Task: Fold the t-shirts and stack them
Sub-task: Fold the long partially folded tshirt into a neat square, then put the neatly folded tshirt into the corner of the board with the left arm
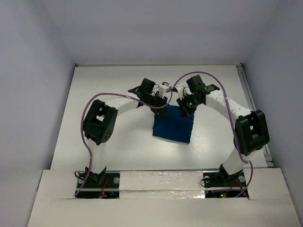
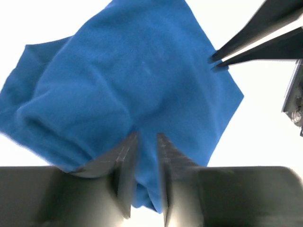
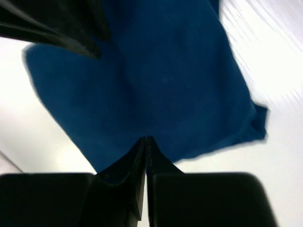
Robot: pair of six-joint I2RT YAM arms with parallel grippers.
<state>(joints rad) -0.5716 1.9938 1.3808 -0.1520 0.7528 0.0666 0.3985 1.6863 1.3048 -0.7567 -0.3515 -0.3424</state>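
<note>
T-shirt (image 1: pixel 173 124) lies folded into a plain blue square, left fingers (image 2: pixel 124 163) slightly parted, right fingers (image 3: pixel 129 172) closed.

White links and bulky black joints on left arm (image 1: pixel 100 123) and right arm (image 1: pixel 251 131); purplish cable (image 1: pixel 85 116) looped along each. Left gripper (image 2: pixel 147 135), right gripper (image 3: pixel 145 138): dark, flat, tapered fingers (image 2: pixel 124 163).

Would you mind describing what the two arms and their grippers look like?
Both the left arm and right arm have white links joined by blocky black joint housings. A thin purplish cable loops along each. The left gripper and right gripper have dark, tapering wedge-shaped fingers. A green light glows near the right wrist.
</note>
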